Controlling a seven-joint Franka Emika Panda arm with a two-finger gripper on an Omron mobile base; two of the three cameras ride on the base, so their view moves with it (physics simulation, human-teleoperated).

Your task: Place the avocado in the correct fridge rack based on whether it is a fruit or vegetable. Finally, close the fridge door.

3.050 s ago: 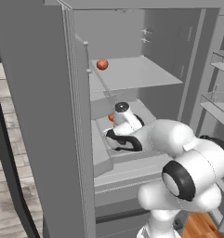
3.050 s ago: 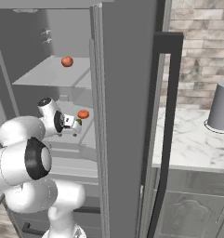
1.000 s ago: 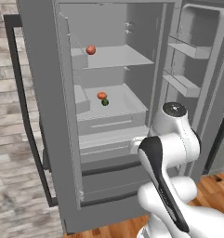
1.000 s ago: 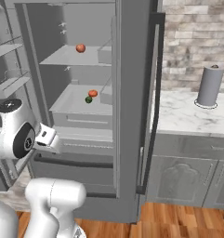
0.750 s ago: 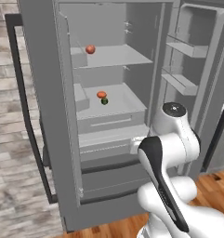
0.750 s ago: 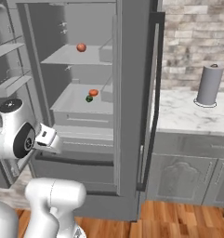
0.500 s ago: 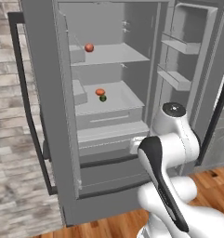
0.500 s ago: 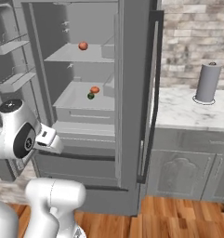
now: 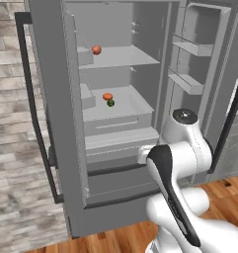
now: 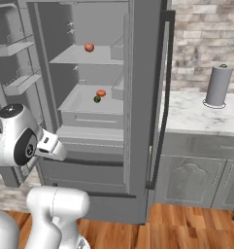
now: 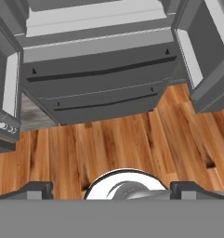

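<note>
The avocado (image 9: 111,103) lies on the fridge rack (image 9: 132,105), touching a small orange-red fruit (image 9: 107,96) just behind it; another such fruit (image 9: 96,50) sits on the plain shelf (image 9: 125,57) above; the fridge door (image 9: 205,69) stands open, its bins bare; the hand (image 11: 111,188) points down over the wooden floor (image 11: 132,139) before the lower drawers, its fingers spread wide apart and holding nothing; a paper-towel roll (image 10: 219,85) stands on the counter (image 10: 196,116).

Grey fridge drawer fronts (image 11: 99,83) with dark slot handles face a brown wooden plank floor (image 11: 132,144) below them.
</note>
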